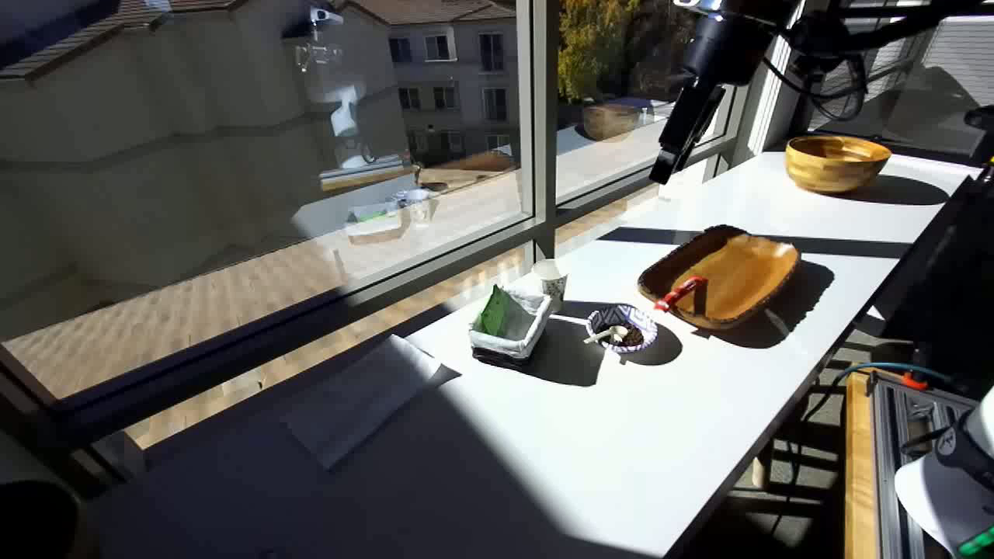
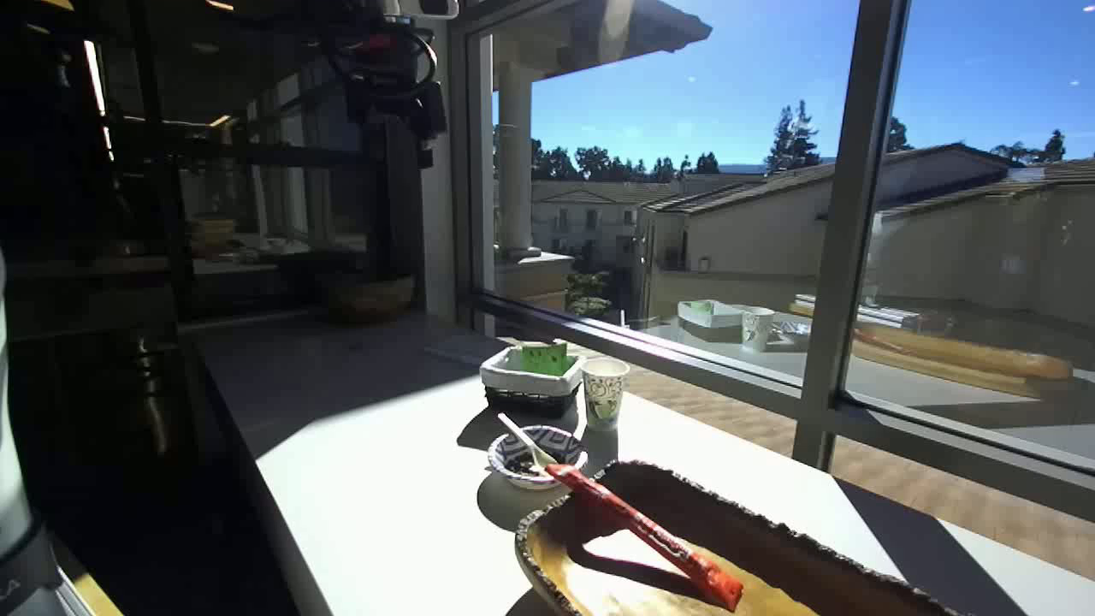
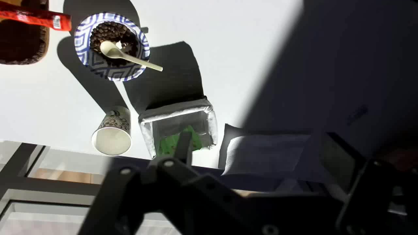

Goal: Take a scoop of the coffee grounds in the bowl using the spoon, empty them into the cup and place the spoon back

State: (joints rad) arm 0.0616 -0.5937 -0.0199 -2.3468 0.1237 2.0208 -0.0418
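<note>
The coffee grounds (image 3: pixel 109 31) look like dark brown beans inside a blue-and-white patterned bowl (image 3: pixel 83 50). The bowl also shows in both exterior views (image 1: pixel 613 314) (image 2: pixel 562 445). A pale spoon (image 3: pixel 134 59) rests in the bowl, its head on the beans and its handle over the rim. The cup (image 3: pixel 114 122) is a white patterned paper cup, upright near the window, also in both exterior views (image 1: pixel 554 293) (image 2: pixel 604 398). My gripper (image 3: pixel 263 143) is open and empty. In an exterior view the gripper (image 1: pixel 683 147) hangs high above the table, apart from everything.
A cloth-lined basket (image 1: pixel 505 343) with a green item stands beside the cup. A brown wooden tray (image 1: pixel 749 260) with a red packet (image 2: pixel 642 526) across its rim is near the bowl. A wooden bowl (image 1: pixel 837 167) and a white cloth (image 3: pixel 261 151) lie farther off. Windows border the table.
</note>
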